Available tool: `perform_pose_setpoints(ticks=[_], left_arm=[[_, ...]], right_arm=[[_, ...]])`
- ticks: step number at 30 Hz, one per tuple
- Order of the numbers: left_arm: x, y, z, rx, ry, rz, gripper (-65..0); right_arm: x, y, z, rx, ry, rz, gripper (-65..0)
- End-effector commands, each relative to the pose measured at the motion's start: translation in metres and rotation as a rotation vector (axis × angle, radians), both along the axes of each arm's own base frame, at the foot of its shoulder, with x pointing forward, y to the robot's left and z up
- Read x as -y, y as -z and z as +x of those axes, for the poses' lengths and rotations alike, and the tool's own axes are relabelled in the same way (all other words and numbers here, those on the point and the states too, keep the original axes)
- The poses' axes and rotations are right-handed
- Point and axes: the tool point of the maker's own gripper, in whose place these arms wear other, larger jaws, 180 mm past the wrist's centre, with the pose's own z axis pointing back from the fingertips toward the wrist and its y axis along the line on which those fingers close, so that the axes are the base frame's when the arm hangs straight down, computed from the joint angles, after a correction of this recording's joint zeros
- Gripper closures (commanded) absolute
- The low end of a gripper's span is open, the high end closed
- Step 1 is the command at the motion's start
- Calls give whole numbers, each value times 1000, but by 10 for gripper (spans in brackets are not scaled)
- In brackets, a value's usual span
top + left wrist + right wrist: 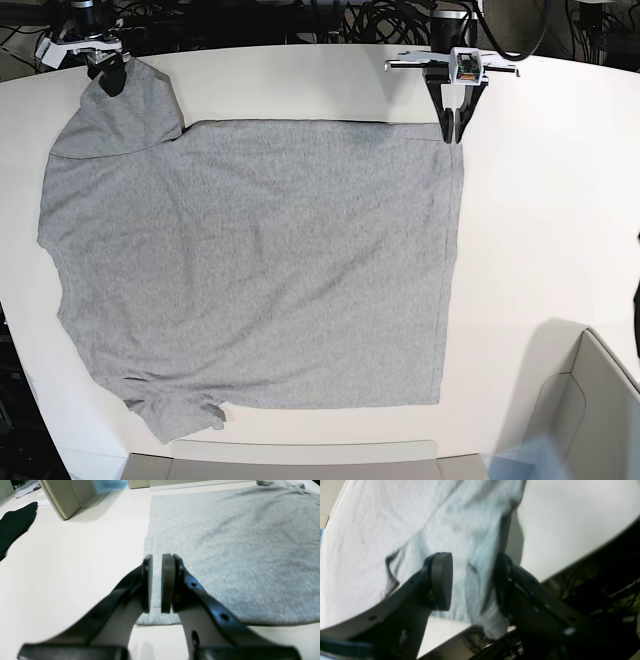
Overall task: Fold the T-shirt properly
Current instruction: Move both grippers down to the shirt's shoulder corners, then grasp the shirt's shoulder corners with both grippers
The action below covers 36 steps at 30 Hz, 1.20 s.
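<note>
Grey fabric of the T-shirt [250, 260] lies spread flat on the white table [540, 200], plain side up, no fold made yet. At its hem corner the left gripper [157, 583] hovers with jaws nearly together, pinching nothing. At a sleeve, the right gripper [472, 580] stands spread, cloth bunched between its jaws. All folding remains.

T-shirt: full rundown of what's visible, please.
The T-shirt is heather-grey, soft knit by the look of it, short-sleeved, spread mostly flat on the white table, plain side up; no lettering shows. In the base view its hem runs down the right edge and the sleeves lie at left. The left gripper sits at a hem corner, jaws nearly closed. The right gripper straddles a raised sleeve fold, jaws wide. Light wrinkles only.
</note>
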Motion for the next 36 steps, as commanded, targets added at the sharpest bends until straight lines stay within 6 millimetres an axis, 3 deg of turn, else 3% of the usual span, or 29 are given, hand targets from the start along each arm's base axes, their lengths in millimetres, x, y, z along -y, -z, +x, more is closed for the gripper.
perform_pose_setpoints(ticks=[1,7,10,13,16,20,25,27,36], left_arm=[[0,-11,2,42,-2,2,-77],[-1,-9,7,30,-6,-6,-81],[-3,-2,13,-39,-23,-33,-117],[-7,-1,24,-105,-77,-184,-171],[-4,1,36,-180,-30,-371,-184],[-23,11,52,-289,-60,-528,-184],[-61,13,60,-353,-138,-568,-184],[-66,23,59,-401,-147,-575,-185],[-51,67,54,-589,-73,-619,-184]], right_arm=[[-1,-4,2,14,-13,-1,-269],[1,-3,2,13,-7,-5,-269],[3,-4,3,14,-9,-10,-269],[3,-3,1,10,-10,-11,-269],[3,-3,1,9,-12,-11,-269],[1,-3,0,7,-14,-6,-269],[1,-3,0,7,-15,-5,-269],[1,-3,-1,6,-14,-6,-269],[1,-4,1,10,-16,-5,-269]])
